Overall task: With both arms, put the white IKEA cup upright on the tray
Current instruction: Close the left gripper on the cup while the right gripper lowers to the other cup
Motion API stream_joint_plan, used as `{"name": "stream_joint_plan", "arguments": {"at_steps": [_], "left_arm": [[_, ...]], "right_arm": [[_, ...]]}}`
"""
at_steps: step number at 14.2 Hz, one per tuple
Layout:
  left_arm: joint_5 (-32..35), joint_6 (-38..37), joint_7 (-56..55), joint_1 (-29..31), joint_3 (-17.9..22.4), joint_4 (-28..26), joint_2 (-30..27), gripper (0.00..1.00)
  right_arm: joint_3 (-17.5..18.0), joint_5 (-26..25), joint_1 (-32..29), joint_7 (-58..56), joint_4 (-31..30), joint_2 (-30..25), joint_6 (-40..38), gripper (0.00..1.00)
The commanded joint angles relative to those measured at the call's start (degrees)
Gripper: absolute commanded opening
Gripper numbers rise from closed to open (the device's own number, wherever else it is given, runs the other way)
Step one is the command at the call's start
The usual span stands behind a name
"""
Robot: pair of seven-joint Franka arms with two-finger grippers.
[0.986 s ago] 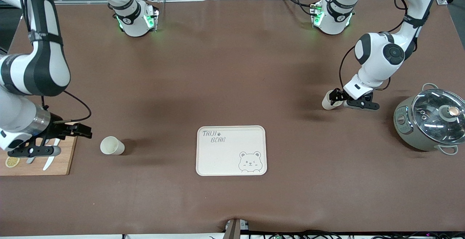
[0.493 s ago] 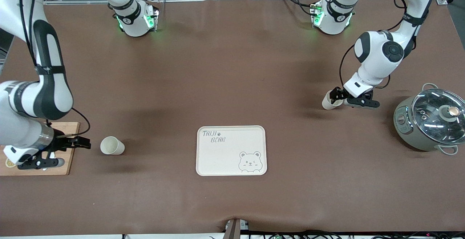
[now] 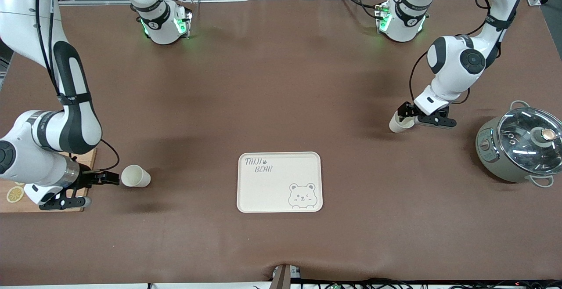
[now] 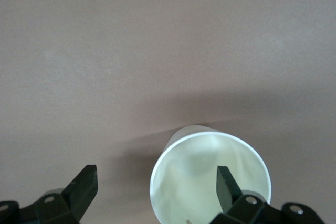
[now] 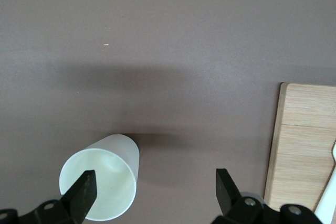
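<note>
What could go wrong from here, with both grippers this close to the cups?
1. In the left wrist view one finger of the open left gripper sits over the mouth of its cup, the other outside: closing off-centre could tip it.
2. The right gripper, open, is still higher than the other cup; a sideways approach might push it along the table instead of grasping.
3. Neither cup is on the tray yet.

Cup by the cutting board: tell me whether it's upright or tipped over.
Upright. The cup stands upright on the table, open mouth showing in the right wrist view, with nothing seen inside.
</note>
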Motion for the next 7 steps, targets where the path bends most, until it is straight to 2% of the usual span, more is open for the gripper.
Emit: {"name": "stream_joint_plan", "arguments": {"at_steps": [1, 4, 5, 6, 7], "left_arm": [[-0.21, 0.64, 1.25, 0.4, -0.35, 1.71, 3.41, 1.0], [-0.21, 0.73, 1.16, 0.31, -0.26, 3.47, 5.8, 1.0], [-0.21, 0.64, 0.29, 0.4, -0.35, 3.3, 5.71, 0.65], [-0.21, 0.64, 0.02, 0.4, -0.26, 3.12, 5.63, 0.01], [-0.21, 0.64, 0.46, 0.4, -0.17, 3.21, 5.71, 0.0]], "right_arm": [[0.27, 0.1, 0.05, -0.73, 1.3, 1.89, -0.51, 1.0], [0.27, 0.01, -0.12, -3.52, 0.17, 2.34, -0.78, 1.0], [0.27, 0.36, -0.38, -4.5, -0.01, 2.51, -0.69, 1.0], [0.27, 0.36, -0.47, -4.59, -0.02, 3.21, -0.69, 1.0], [0.36, 0.45, -0.47, -4.77, -0.02, 3.65, -0.6, 1.0]]}}
